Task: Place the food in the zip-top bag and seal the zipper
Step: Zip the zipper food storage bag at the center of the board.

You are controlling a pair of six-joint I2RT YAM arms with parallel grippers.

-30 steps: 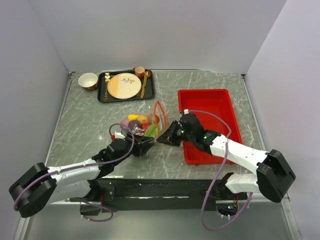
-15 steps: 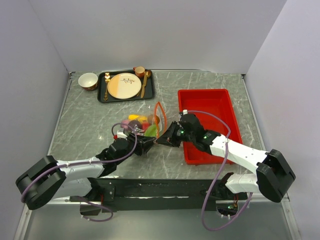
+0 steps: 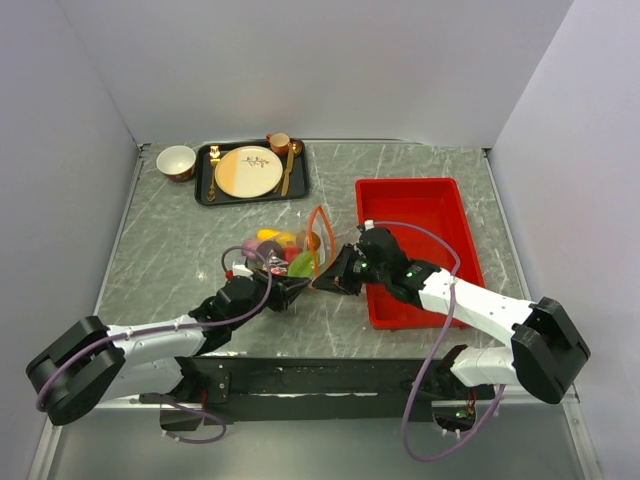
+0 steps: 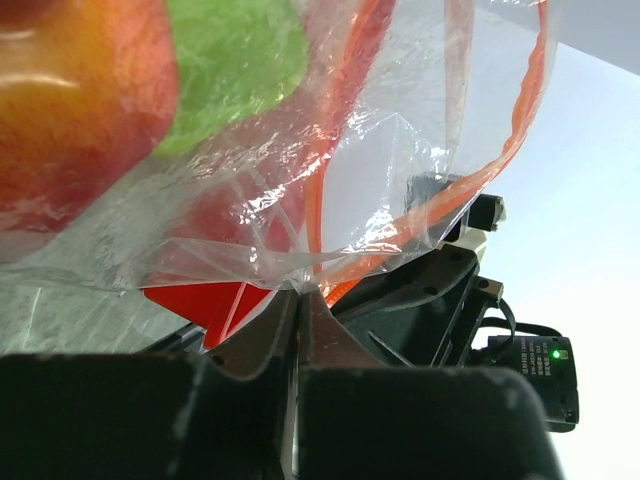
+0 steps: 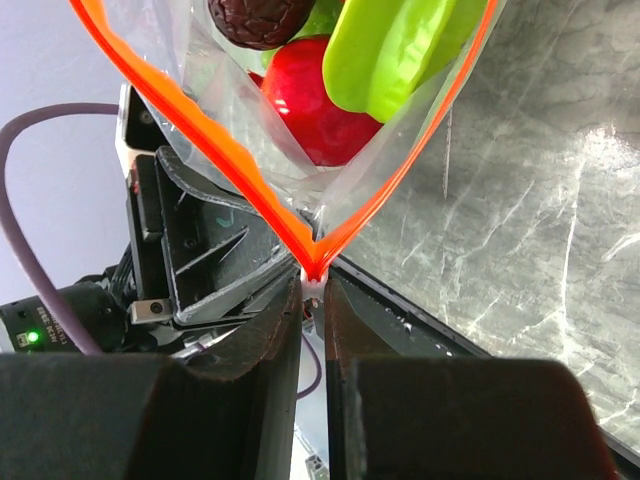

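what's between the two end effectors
The zip-top bag's corner, where the zipper comes to a point: left end effector pinches the film, right end effector the zipper's end. Clearest in the right wrist view.

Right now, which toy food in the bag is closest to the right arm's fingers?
The green piece, nearest the bag's pinched corner; the red round one and the dark bumpy one sit farther off.

zip-top bag (image 3: 285, 256): clear, bulging | food (image 3: 275, 243): inside, seemingly all | zipper (image 5: 312, 258): orange, unsealed, gaping open
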